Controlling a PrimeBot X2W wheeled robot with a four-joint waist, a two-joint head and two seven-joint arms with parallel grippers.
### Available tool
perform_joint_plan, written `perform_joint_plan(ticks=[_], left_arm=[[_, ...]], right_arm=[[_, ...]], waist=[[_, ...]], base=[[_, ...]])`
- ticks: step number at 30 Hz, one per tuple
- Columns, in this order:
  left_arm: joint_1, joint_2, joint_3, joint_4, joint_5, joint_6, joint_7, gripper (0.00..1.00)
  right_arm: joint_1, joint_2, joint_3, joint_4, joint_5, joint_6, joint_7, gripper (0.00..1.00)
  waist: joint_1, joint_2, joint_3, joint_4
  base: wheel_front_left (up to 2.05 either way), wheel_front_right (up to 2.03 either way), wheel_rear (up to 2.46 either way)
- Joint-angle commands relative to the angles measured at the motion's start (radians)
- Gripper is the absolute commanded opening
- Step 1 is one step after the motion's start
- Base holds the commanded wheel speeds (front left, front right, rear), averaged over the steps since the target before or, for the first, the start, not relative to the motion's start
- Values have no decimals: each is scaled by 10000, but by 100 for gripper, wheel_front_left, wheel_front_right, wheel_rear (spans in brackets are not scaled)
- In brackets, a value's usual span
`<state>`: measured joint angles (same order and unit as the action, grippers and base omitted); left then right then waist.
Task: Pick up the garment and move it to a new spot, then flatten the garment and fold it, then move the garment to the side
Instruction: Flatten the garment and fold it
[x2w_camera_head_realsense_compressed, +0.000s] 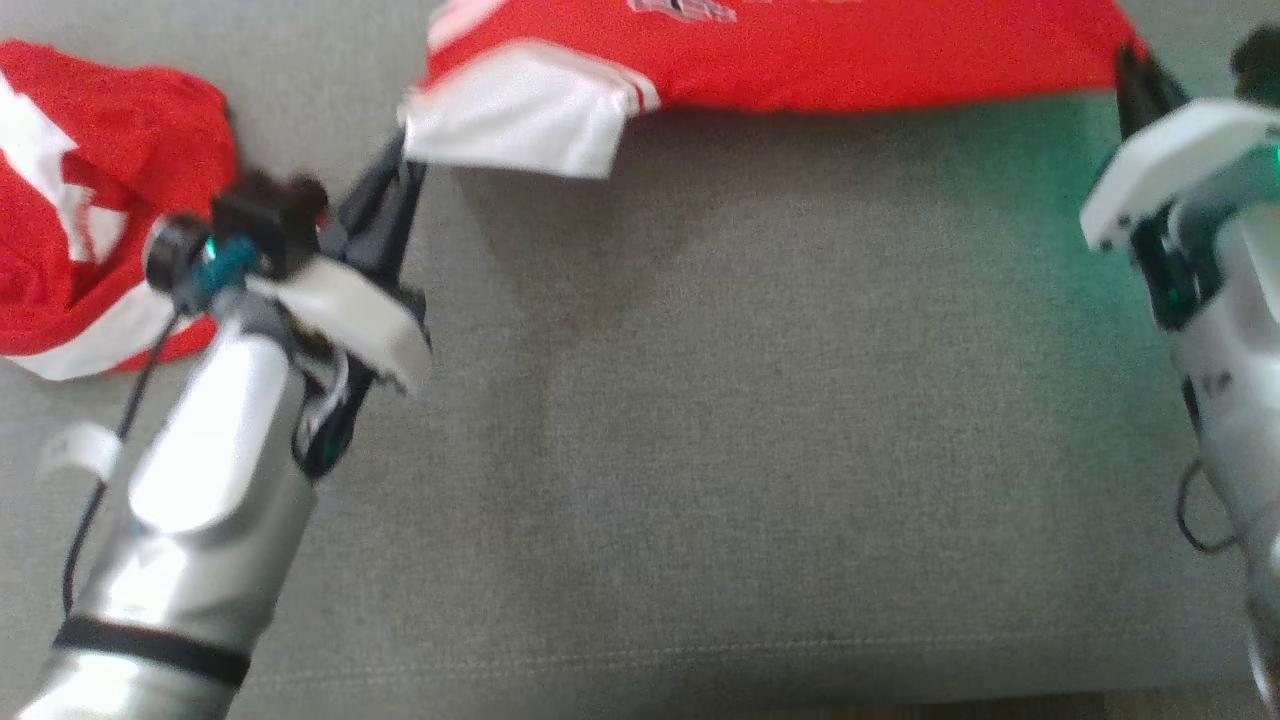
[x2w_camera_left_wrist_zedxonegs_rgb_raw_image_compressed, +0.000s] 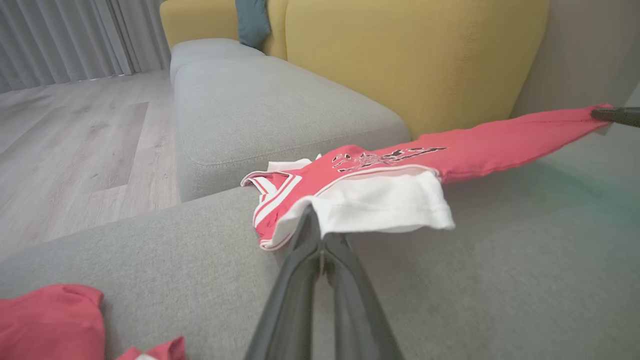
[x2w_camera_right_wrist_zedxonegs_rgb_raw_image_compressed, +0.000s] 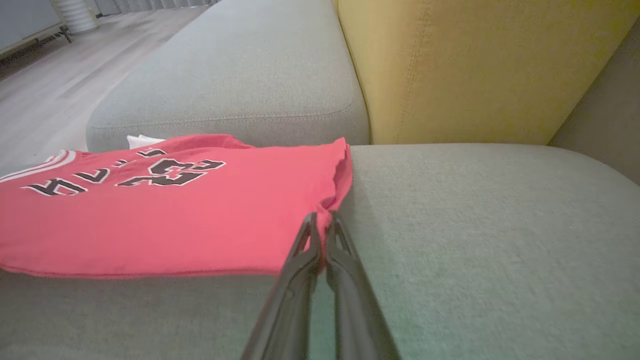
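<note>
The garment (x2w_camera_head_realsense_compressed: 800, 55) is a red jersey with white sleeves and black lettering, stretched across the top of the head view just above the grey sofa seat. My left gripper (x2w_camera_head_realsense_compressed: 405, 150) is shut on its white sleeve edge (x2w_camera_left_wrist_zedxonegs_rgb_raw_image_compressed: 370, 205). My right gripper (x2w_camera_head_realsense_compressed: 1135, 70) is shut on the red hem corner (x2w_camera_right_wrist_zedxonegs_rgb_raw_image_compressed: 337, 190) at the far right. In the left wrist view the garment (x2w_camera_left_wrist_zedxonegs_rgb_raw_image_compressed: 450, 155) hangs taut between both grippers. The right wrist view shows the garment (x2w_camera_right_wrist_zedxonegs_rgb_raw_image_compressed: 165, 210) spread out to the left of the pinching fingers (x2w_camera_right_wrist_zedxonegs_rgb_raw_image_compressed: 345, 270).
A second red and white garment (x2w_camera_head_realsense_compressed: 90, 200) lies crumpled on the grey sofa seat (x2w_camera_head_realsense_compressed: 760, 420) at the left. Yellow back cushions (x2w_camera_left_wrist_zedxonegs_rgb_raw_image_compressed: 415, 55) stand behind the seat, and wooden floor (x2w_camera_left_wrist_zedxonegs_rgb_raw_image_compressed: 70, 135) lies beyond the sofa's edge.
</note>
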<state>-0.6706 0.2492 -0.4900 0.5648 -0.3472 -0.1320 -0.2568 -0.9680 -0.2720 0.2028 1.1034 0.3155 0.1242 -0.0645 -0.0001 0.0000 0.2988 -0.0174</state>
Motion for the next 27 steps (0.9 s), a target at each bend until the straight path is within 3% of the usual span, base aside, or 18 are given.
perform_joint_plan(ticks=[1, 8, 16, 27], left_arm=[[-107, 540, 139, -460, -124, 15, -48, 0], [911, 1299, -992, -1074, -907, 15, 30, 0], [1828, 2237, -2108, -2346, -2321, 14, 724, 0], [3267, 4275, -2757, -4985, -3614, 14, 2400, 0]], right_arm=[[135, -237, 383, -447, 305, 65, 131, 0], [1251, -1130, 1668, -1083, 1557, 65, 1105, 0], [2267, -1806, 2457, -1825, 2914, 65, 2259, 0], [3885, -2872, 3095, -3527, 4814, 65, 4919, 0]], waist=[[1, 0, -326, 45], [1, 0, -978, 47], [1, 0, -1635, -34], [1, 0, -2617, -261]], base=[[0, 0, 0], [0, 0, 0], [0, 0, 0], [0, 0, 0]])
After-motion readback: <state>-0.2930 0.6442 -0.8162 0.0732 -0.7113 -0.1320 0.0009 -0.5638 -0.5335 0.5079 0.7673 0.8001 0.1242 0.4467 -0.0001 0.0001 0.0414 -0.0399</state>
